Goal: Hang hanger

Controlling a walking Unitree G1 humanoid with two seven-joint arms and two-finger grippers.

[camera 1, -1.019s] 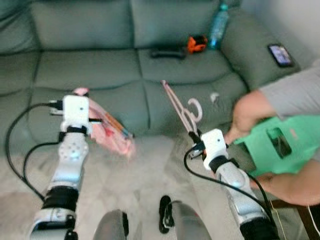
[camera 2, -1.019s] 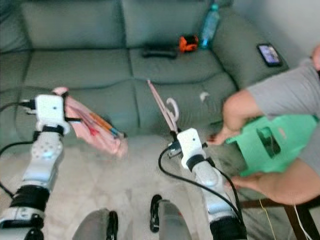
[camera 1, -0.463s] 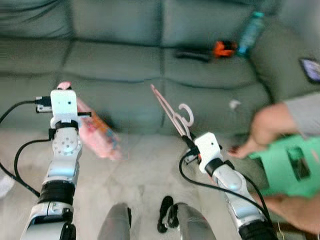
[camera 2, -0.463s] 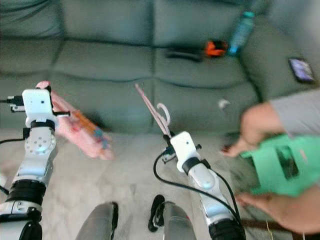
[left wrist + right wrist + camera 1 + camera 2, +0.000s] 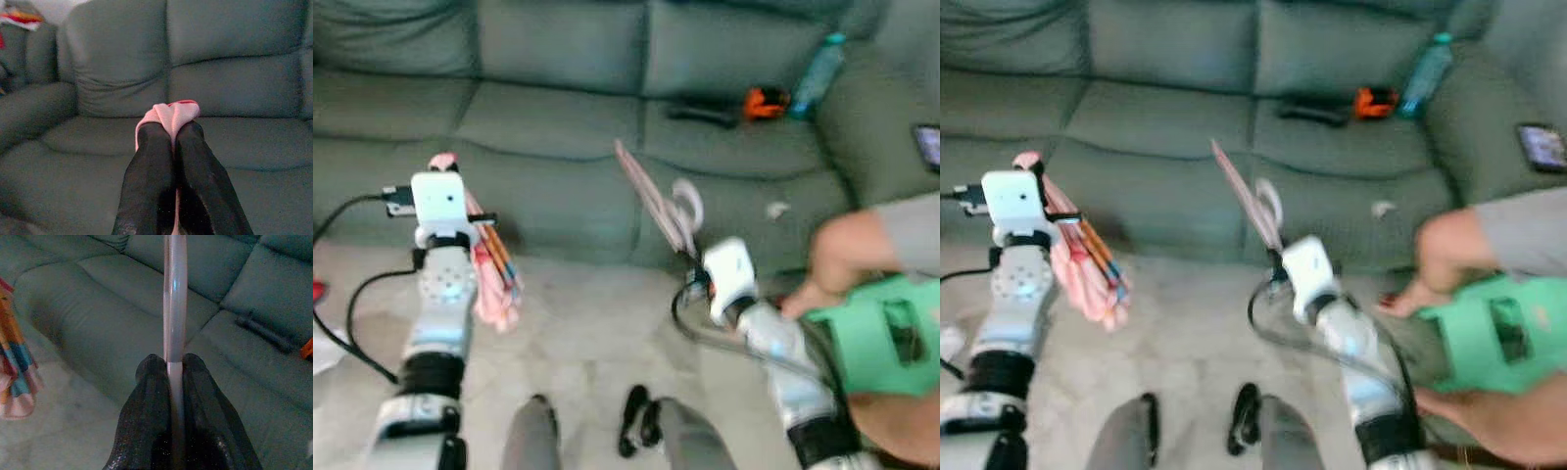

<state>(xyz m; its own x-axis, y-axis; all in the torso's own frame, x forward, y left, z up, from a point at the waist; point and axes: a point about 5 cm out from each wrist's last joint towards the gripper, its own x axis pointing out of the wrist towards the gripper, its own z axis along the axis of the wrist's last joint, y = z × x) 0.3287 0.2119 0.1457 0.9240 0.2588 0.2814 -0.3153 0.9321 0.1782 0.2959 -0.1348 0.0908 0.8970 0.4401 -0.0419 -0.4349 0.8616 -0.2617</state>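
Right gripper (image 5: 175,363) fingers clench the pink hanger (image 5: 651,196) before the sofa (image 5: 558,108); left gripper (image 5: 172,134) fingers pinch pink cloth (image 5: 1082,259) (keep the hook upright).

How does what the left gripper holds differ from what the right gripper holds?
The left gripper pinches a soft pink cloth with coloured stripes that droops below the arm; the right gripper clamps a rigid pale pink hanger that sticks up toward the green sofa. The cloth is bunched, the hanger thin with a hook. Both are pink and gripped tight.
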